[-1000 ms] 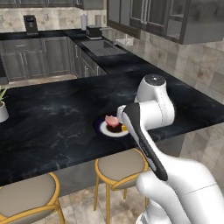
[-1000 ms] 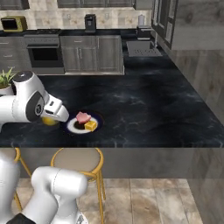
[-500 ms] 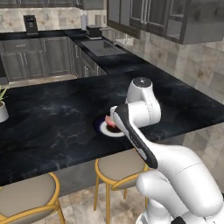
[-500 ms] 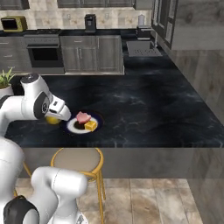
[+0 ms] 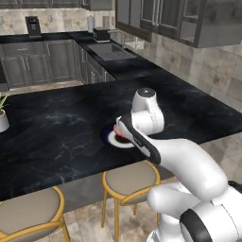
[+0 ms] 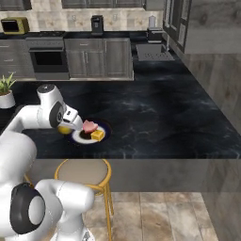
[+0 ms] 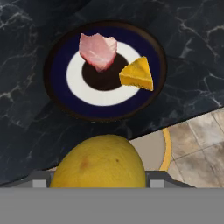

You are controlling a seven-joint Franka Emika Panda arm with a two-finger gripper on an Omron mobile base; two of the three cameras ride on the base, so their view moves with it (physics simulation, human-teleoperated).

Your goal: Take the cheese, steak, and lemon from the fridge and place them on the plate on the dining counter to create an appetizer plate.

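Steak [image 7: 98, 51] at twelve o'clock and cheese [image 7: 137, 75] at three already sit on the plate [image 7: 57, 87] on the counter [image 7: 26, 39]. The end effector [image 7: 98, 183] is clamped on the lemon [image 7: 99, 162], just short of the rim; only that's left.

Lemon [image 7: 99, 162]: yellow, a few faint brown specks. Cheese [image 7: 137, 75]: yellow-orange wedge. Steak [image 7: 98, 50]: pinkish-red, paler at the edges. Plate [image 7: 57, 65]: dark blue-black rim, white ring, dark centre. Dining counter [image 7: 35, 26]: black, faint white veins. Stool [image 6: 80, 171]: beige-grey seat, gold rim and legs. Floor tiles [image 7: 197, 148]: beige-brown.
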